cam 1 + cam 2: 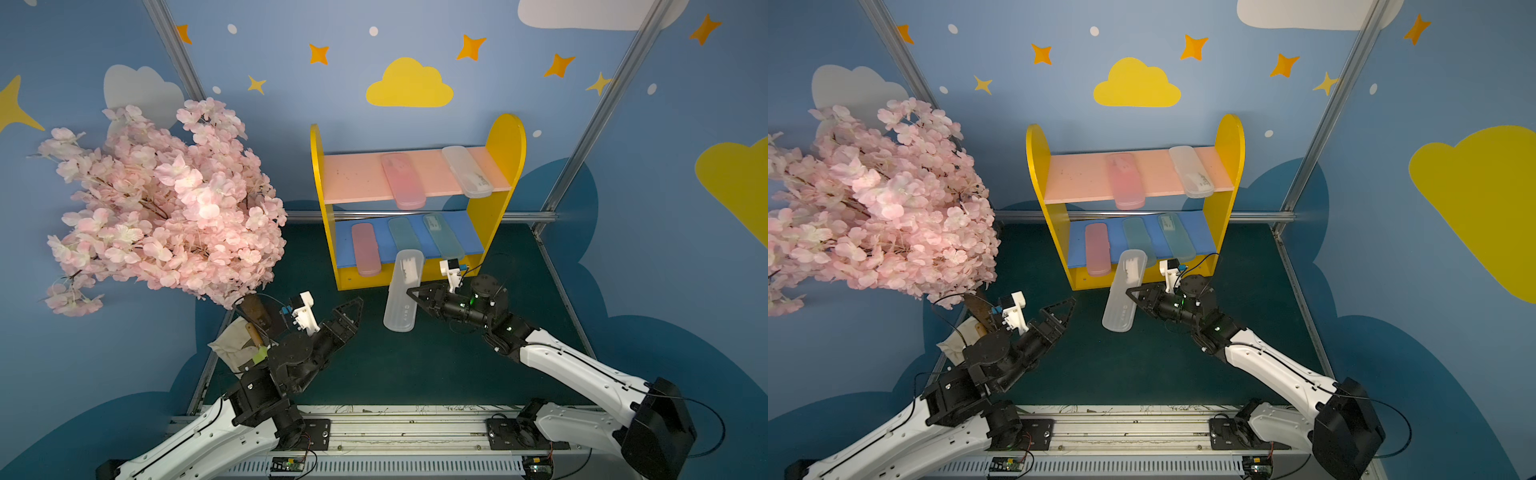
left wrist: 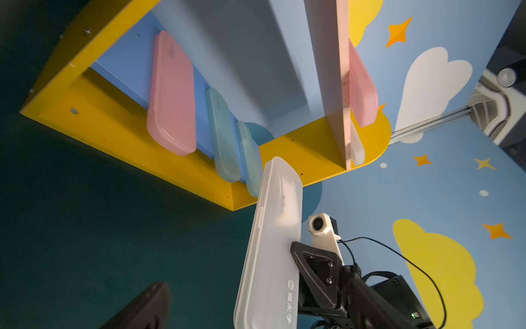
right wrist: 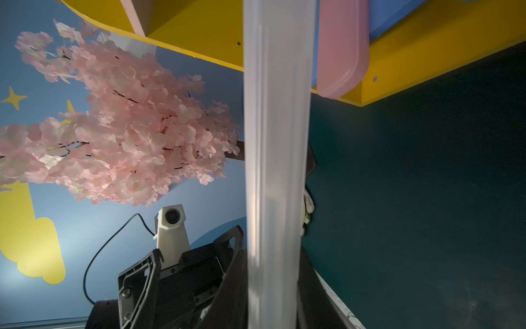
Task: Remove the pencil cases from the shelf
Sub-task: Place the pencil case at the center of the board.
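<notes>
A frosted clear pencil case is gripped by the right gripper, whose jaws are closed on the case's right-hand long edge at about mid-length. The case is held just in front of the shelf, its length running from near to far. In both top views its far end overlaps the front edge of the blue lower board. Whether it touches the shelf cannot be told. In the right wrist view the held case is seen as a pale band down the middle of the picture.

The left gripper is found to the left of the held case and apart from it, over the dark green table. Its jaws are spread wide and nothing is held between them.

Five more cases are lying on the shelf. On the pink upper board, the upper pink case is placed near the middle and a second clear case at the right end. Both overhang the front edge. On the lower board, the lower pink case is set at the left. The left teal case and the right teal case are laid beside each other to its right. The near end of the left teal case is hidden behind the held case.

A pink blossom tree is seen at the left of the table.
</notes>
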